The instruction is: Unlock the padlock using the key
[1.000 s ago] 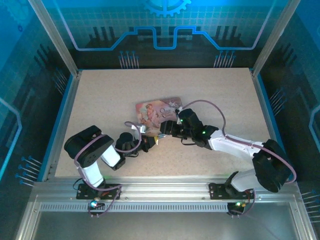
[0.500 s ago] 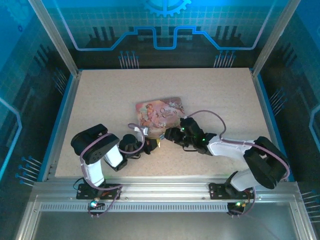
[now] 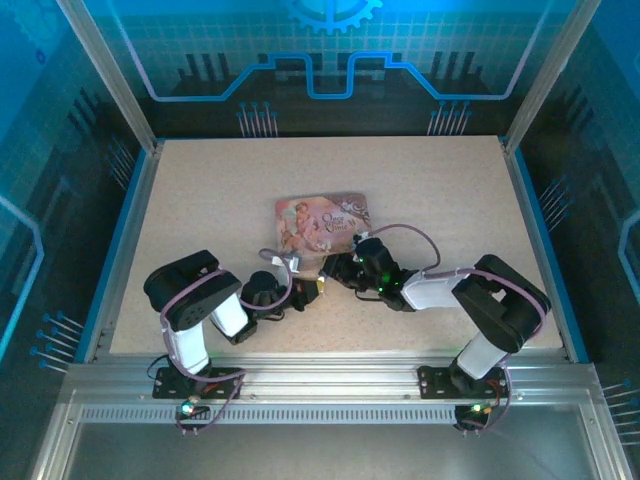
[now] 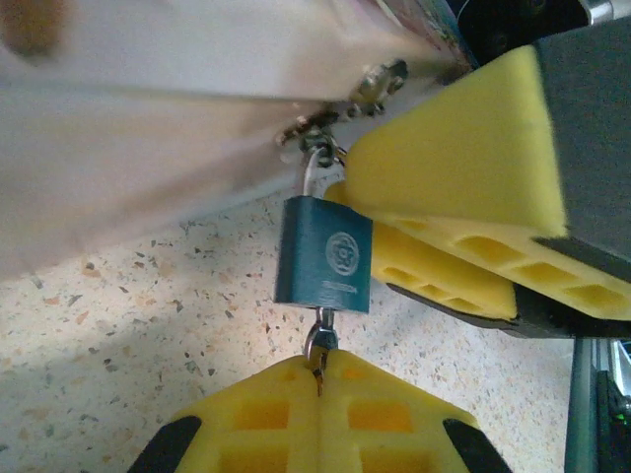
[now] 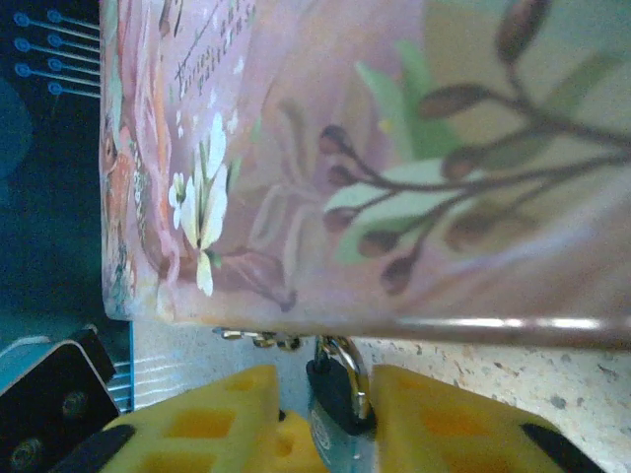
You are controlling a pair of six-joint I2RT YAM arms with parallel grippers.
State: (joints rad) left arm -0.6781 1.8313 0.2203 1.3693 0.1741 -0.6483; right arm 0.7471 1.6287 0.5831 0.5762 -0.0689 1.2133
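Against the near edge of the pink tin [image 5: 394,148], the padlock [image 4: 323,253] hangs by its shackle from the latch. My right gripper [image 5: 330,386] is still closing on its body from both sides. My left gripper [image 4: 320,379] is pressed together on the key [image 4: 318,345], which looks seated in the keyhole. I judge this the turning step: next I'd roll the left wrist gently while the right holds the body steady, watching for the shackle to spring.
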